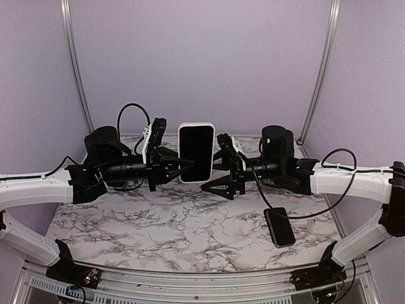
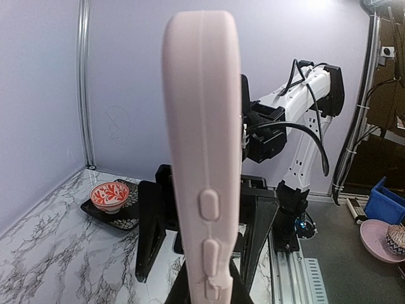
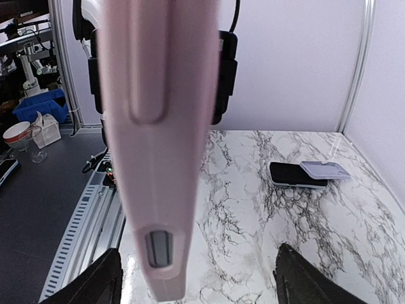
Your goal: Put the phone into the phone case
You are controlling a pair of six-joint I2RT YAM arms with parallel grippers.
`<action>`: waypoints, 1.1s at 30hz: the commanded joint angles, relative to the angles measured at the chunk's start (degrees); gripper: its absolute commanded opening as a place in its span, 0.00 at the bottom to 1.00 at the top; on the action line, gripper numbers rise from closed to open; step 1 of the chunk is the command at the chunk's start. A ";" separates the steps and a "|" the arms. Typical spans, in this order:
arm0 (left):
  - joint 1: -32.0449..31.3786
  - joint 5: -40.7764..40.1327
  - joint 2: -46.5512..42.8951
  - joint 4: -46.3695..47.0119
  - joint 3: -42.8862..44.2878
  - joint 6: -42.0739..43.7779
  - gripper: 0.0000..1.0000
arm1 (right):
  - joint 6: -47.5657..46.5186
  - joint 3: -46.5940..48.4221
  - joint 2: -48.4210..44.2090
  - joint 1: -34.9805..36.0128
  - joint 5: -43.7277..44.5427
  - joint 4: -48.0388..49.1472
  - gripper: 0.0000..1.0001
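A pale pink phone case [image 1: 196, 152] with a black face stands upright in the air above the table's middle. I cannot tell whether the black face is a phone. My left gripper [image 1: 185, 163] is shut on the case's left edge; in the left wrist view the case [image 2: 202, 145] rises from between my gripper's [image 2: 218, 288] jaws. My right gripper [image 1: 219, 166] is open at the case's right edge; in the right wrist view the case [image 3: 158, 126] hangs between my gripper's [image 3: 199, 282] spread jaws, nearer the left one. A black phone [image 1: 280, 226] lies flat on the table at the right.
The marble table [image 1: 171, 228] has purple walls on three sides. A pale lavender piece [image 3: 323, 170] rests on another black thing at the table's back left. A red patterned bowl [image 2: 109, 195] sits on a dark tray [image 2: 123, 218] at the table's far right.
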 commanded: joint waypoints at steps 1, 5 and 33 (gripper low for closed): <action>-0.16 0.23 -2.10 6.06 0.60 -0.82 0.00 | -1.47 2.88 -5.21 -0.93 2.61 -0.87 0.81; -0.16 0.30 -1.93 6.06 0.69 -0.92 0.00 | 2.43 4.24 -5.21 -0.80 -0.09 3.69 0.67; 6.69 -50.01 0.52 -18.13 4.35 -10.25 0.99 | 32.77 6.07 8.95 -16.27 1.23 -6.53 0.00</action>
